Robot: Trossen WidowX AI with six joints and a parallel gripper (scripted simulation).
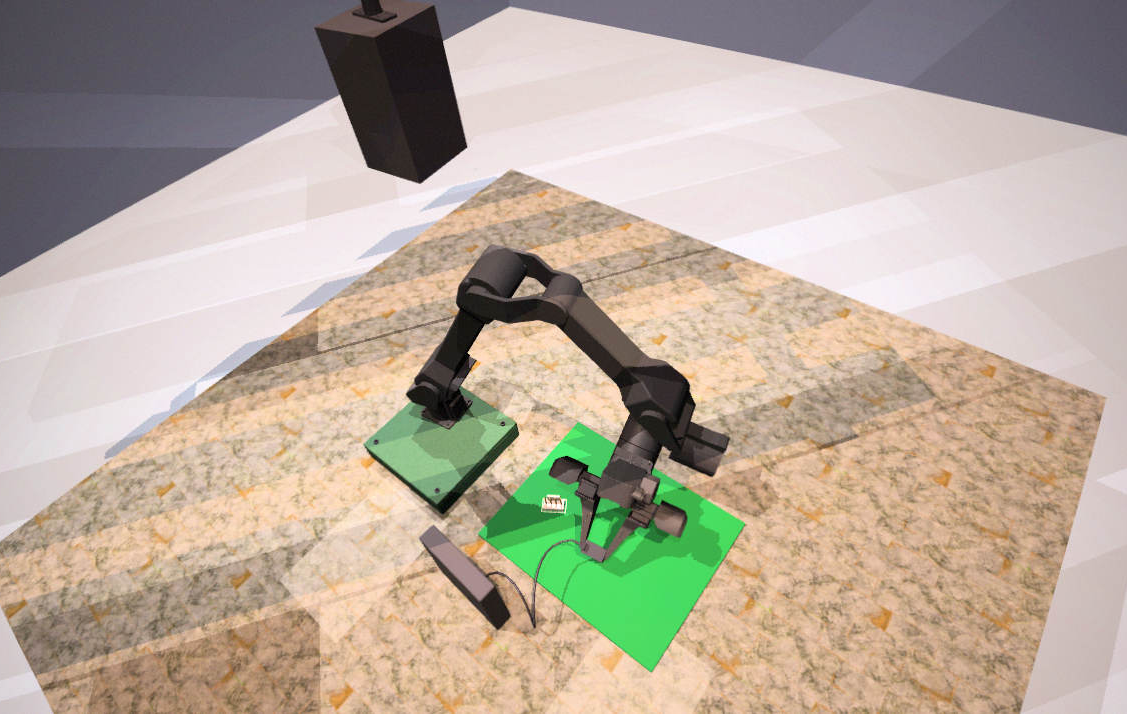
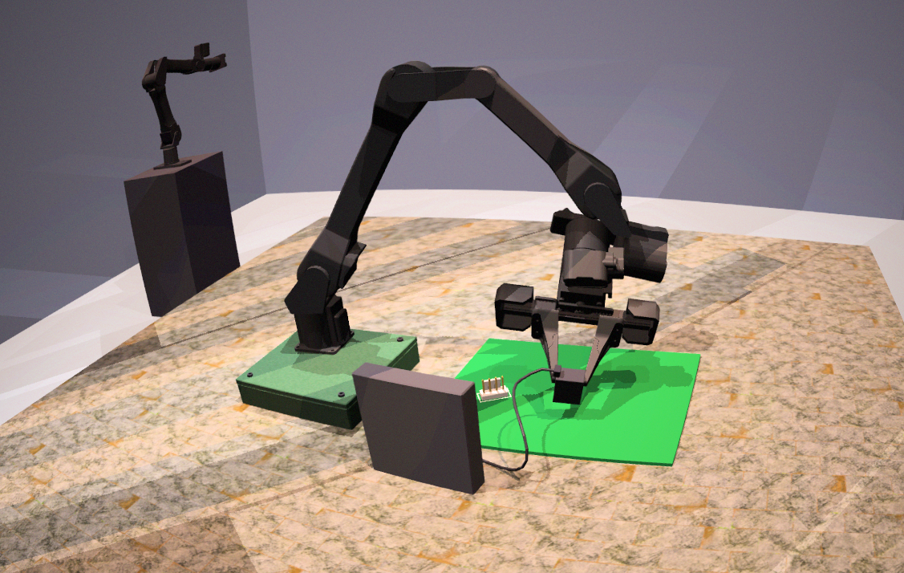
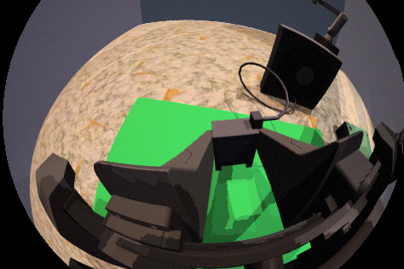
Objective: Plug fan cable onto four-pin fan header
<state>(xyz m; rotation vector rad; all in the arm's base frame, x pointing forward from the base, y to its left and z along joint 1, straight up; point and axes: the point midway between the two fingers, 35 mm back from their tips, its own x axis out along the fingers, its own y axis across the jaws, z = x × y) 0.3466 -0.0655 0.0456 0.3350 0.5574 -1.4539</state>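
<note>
My gripper (image 1: 596, 551) (image 2: 569, 375) (image 3: 233, 134) points down and is shut on the fan cable's small dark plug (image 1: 594, 558) (image 2: 569, 391) (image 3: 233, 139), holding it a little above the bright green board (image 1: 638, 612) (image 2: 640, 427) (image 3: 164, 125). The pale four-pin header (image 1: 553, 505) (image 2: 492, 390) stands near the board's edge, to the side of the plug and apart from it. The thin black cable (image 1: 539, 572) (image 2: 523, 427) (image 3: 273, 80) loops from the plug to the flat dark fan (image 1: 465, 576) (image 2: 419, 434) (image 3: 303, 65), which stands on edge just off the board.
The arm's dark green base plate (image 1: 470, 461) (image 2: 370, 355) lies beside the board. A tall dark pedestal (image 1: 390, 88) (image 2: 181, 227) carrying a small second arm stands far off beyond the tabletop's edge. The patterned tabletop spreads around the board.
</note>
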